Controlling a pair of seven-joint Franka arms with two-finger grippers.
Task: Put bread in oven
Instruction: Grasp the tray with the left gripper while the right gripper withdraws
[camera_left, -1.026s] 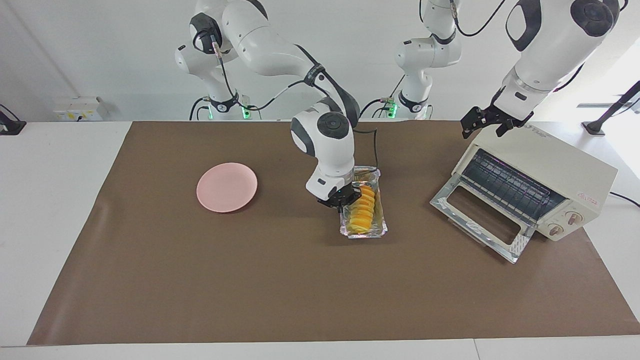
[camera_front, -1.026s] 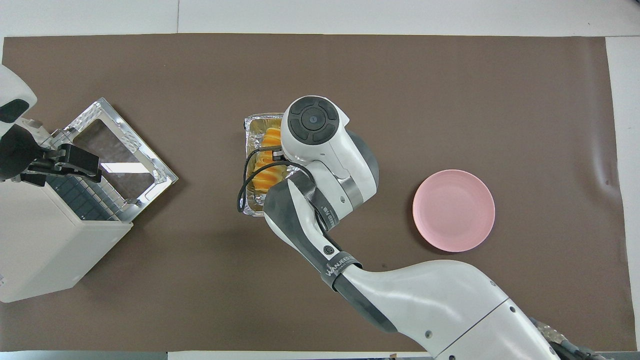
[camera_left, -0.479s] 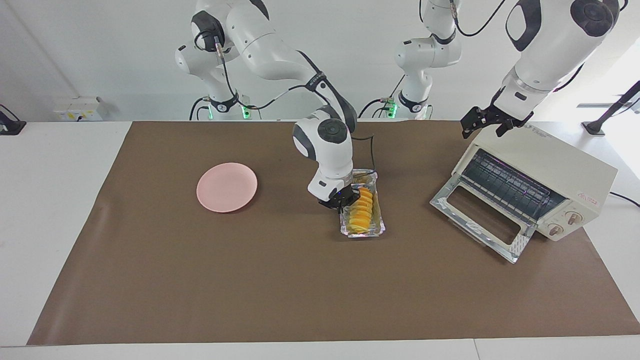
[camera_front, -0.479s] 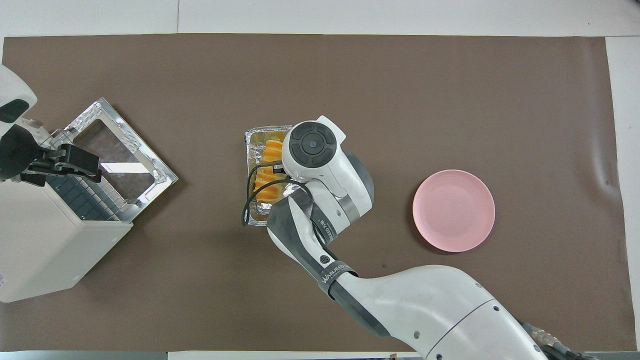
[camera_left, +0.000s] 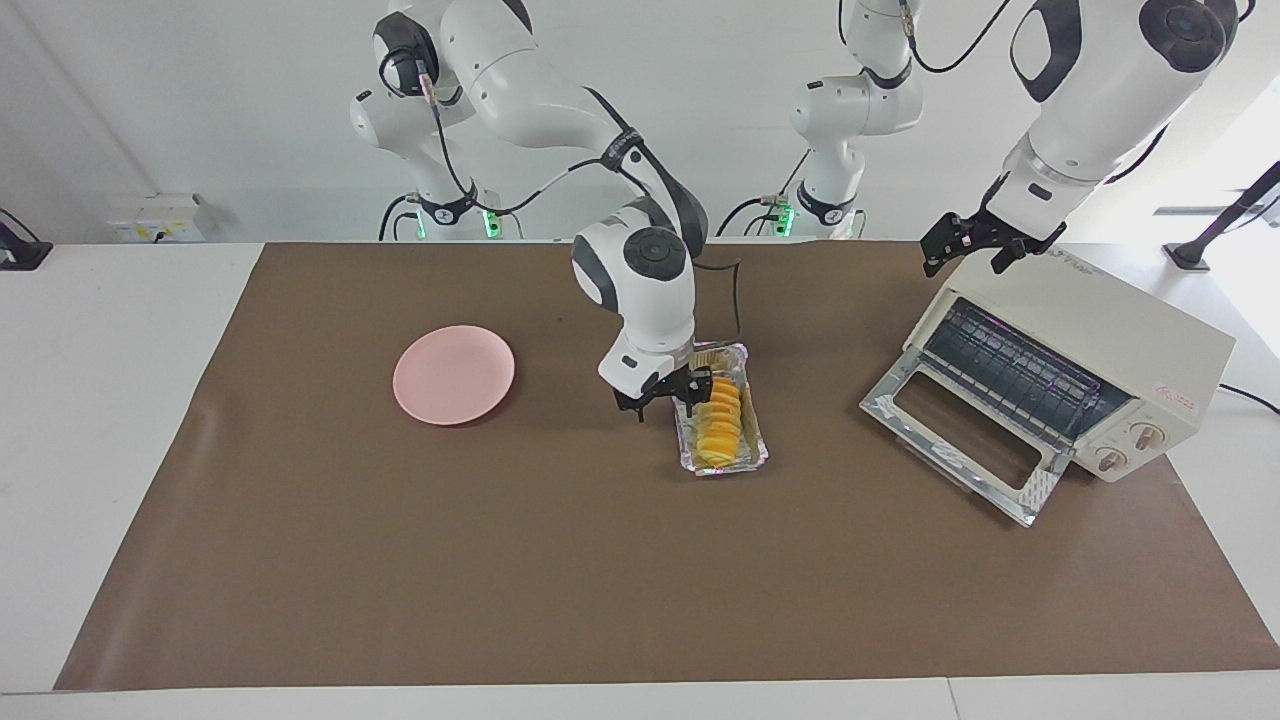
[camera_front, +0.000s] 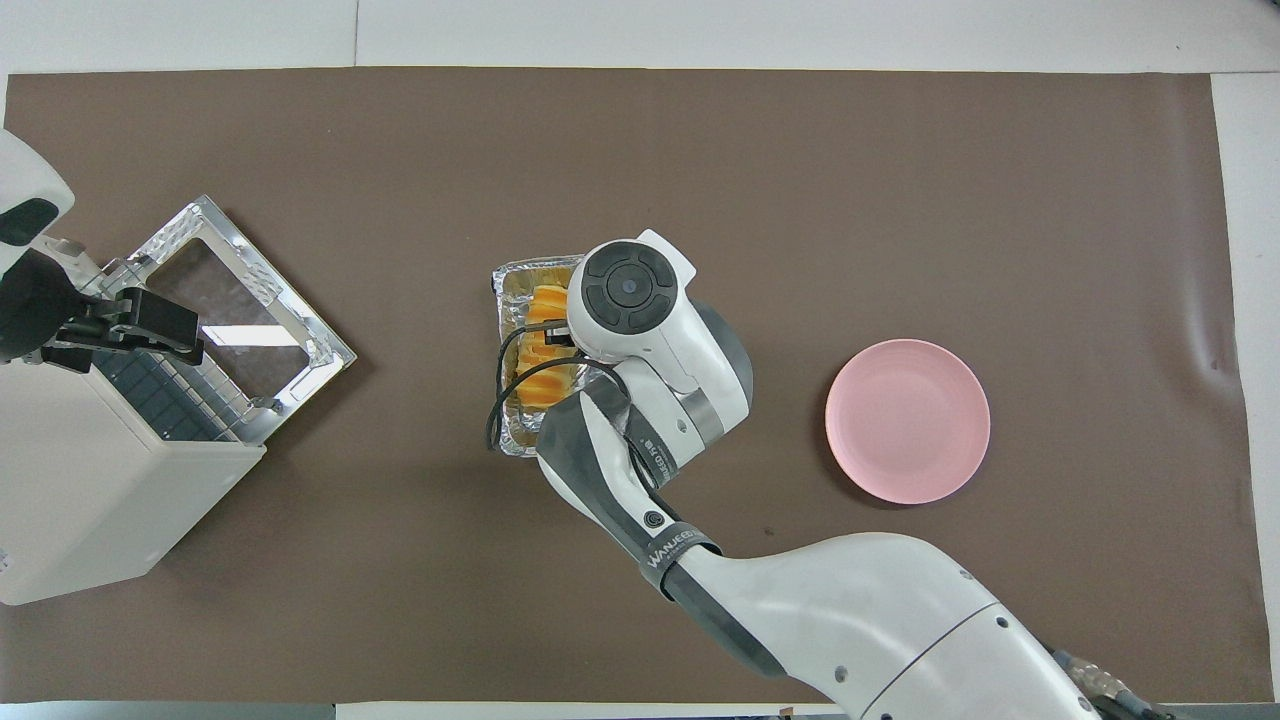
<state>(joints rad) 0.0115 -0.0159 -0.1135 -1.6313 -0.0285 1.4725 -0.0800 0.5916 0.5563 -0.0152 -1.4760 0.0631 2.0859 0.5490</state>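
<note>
The bread (camera_left: 722, 425), a yellow-orange sliced loaf, lies in a silver foil tray (camera_left: 752, 455) on the brown mat at mid-table. My right gripper (camera_left: 665, 400) is open and low at the tray's long side toward the right arm's end; one finger is by the bread, the other outside the tray. In the overhead view its wrist covers part of the bread (camera_front: 540, 350) and the tray (camera_front: 505, 285). The cream oven (camera_left: 1100, 330) stands at the left arm's end with its glass door (camera_left: 960, 440) dropped open. My left gripper (camera_left: 965, 258) hangs open over the oven's top edge.
A round pink plate (camera_left: 454, 374) lies on the mat toward the right arm's end. The oven (camera_front: 90, 500) and its open door (camera_front: 240, 300) take up the left arm's end. Bare brown mat lies between the tray and the oven.
My right gripper was shut at the tray's side and has opened and shifted a little toward the right arm's end. The tray with the bread has slid slightly nearer the robots. The left arm waits.
</note>
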